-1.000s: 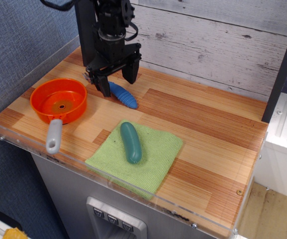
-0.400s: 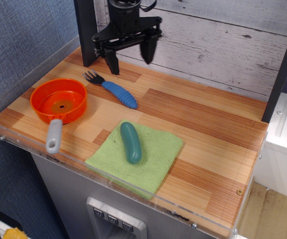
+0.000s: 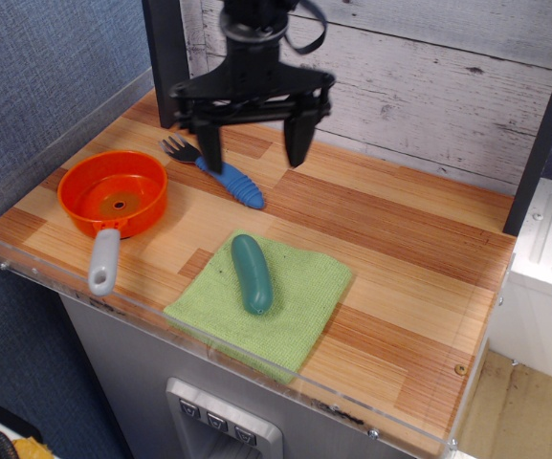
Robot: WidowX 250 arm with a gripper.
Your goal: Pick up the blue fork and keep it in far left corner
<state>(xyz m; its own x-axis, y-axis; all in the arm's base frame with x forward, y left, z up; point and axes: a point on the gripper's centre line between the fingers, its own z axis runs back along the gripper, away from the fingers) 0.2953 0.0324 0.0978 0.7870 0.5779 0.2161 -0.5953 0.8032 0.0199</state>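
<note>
Blue fork (image 3: 223,172) handling is assessed from the gripper (image 3: 254,145) outward: the jaws are seen spread wide and empty, hanging above the tabletop with one finger just over the fork's handle and the other well to the side, nearer the plank wall. No contact with the fork is visible. The fork is found lying flat on the wood-plank table (image 3: 400,239), its grey tines pointed toward the far left corner (image 3: 156,105) and its ribbed handle angled toward the middle of the table. It is judged that the fork lies close to that corner but not in it, so the placement may be counted as only loosely met or not yet finished; this cannot be settled from the view. An orange pan (image 3: 113,194) is noted just beside the tines, toward the front edge, apart from the fork. A teal cucumber-shaped piece (image 3: 252,273) is recorded resting on a green cloth (image 3: 295,306), well apart from the gripper. The wide jaw spread is consistent with either a release or an approach.
</note>
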